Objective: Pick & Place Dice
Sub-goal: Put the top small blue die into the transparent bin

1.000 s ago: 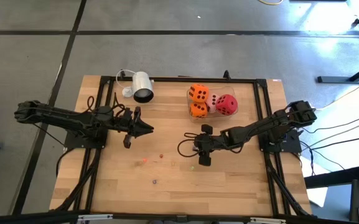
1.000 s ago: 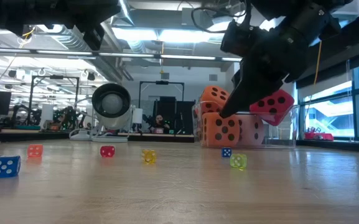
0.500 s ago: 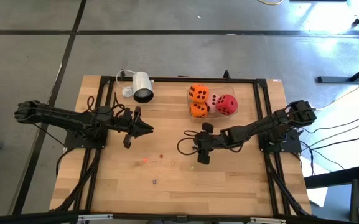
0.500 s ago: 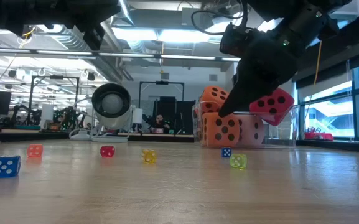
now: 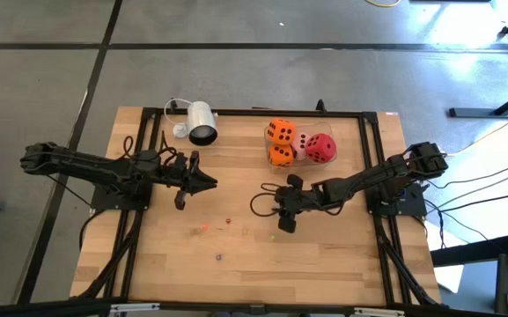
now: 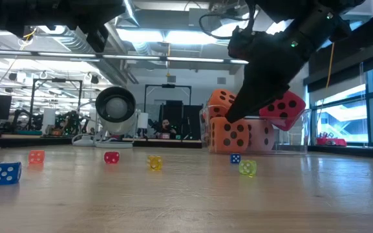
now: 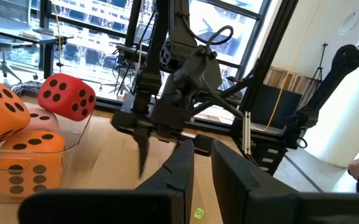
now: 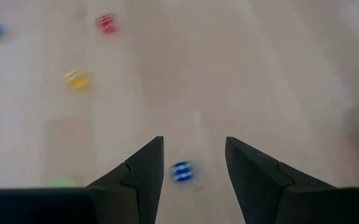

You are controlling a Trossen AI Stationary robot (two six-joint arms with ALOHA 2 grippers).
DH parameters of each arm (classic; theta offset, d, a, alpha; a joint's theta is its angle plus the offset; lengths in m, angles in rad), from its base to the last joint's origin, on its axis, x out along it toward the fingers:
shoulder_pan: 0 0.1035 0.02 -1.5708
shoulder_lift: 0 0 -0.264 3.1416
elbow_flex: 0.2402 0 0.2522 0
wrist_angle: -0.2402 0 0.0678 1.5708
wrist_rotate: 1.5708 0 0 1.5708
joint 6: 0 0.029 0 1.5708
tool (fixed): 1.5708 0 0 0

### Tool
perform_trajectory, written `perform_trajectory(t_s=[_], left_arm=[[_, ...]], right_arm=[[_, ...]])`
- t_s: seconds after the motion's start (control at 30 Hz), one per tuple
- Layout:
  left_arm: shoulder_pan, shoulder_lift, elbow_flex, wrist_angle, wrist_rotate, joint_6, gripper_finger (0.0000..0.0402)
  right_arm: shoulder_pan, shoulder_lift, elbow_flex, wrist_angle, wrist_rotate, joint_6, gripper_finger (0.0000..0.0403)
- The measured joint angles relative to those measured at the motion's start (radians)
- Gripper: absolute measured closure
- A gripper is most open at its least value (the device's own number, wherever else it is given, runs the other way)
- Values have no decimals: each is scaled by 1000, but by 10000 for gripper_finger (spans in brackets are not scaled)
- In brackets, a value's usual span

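Four big dice sit in a clear box (image 5: 333,132) at the table's far side: two orange (image 5: 280,132) (image 5: 281,156), one pale pink (image 5: 299,143) and one red (image 5: 320,148). The red die (image 6: 283,110) rests tilted on the others. My right gripper (image 5: 284,204) hovers open above mid-table, nearer than the box. In its wrist view a small blue die (image 8: 181,172) lies on the wood between the fingers. My left gripper (image 5: 209,183) waits shut at mid-left, pointing toward the right arm.
A white cylindrical camera (image 5: 201,123) lies at the far left of the table, with its cord. Small dice are scattered on the wood: blue (image 6: 6,172), orange (image 6: 36,156), red (image 6: 111,157), yellow (image 6: 154,162), green (image 6: 247,168). Bare wood lies toward the near edge.
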State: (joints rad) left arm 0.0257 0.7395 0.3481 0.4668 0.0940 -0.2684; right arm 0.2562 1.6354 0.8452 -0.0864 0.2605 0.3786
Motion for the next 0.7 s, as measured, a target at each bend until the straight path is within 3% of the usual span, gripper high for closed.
perform_trajectory(t_s=[0.1,0.27,0.5,0.7], left_arm=[[0,0,0,0,0,0,353],[0,0,0,0,0,-6,355],[0,0,0,0,0,-9,353],[0,0,0,0,0,-8,356]], right_arm=[[1,2,0,1,-30,-20,231],[-1,59,0,12,54,29,231],[0,171,-1,76,-67,6,231],[9,191,1,86,-60,6,231]])
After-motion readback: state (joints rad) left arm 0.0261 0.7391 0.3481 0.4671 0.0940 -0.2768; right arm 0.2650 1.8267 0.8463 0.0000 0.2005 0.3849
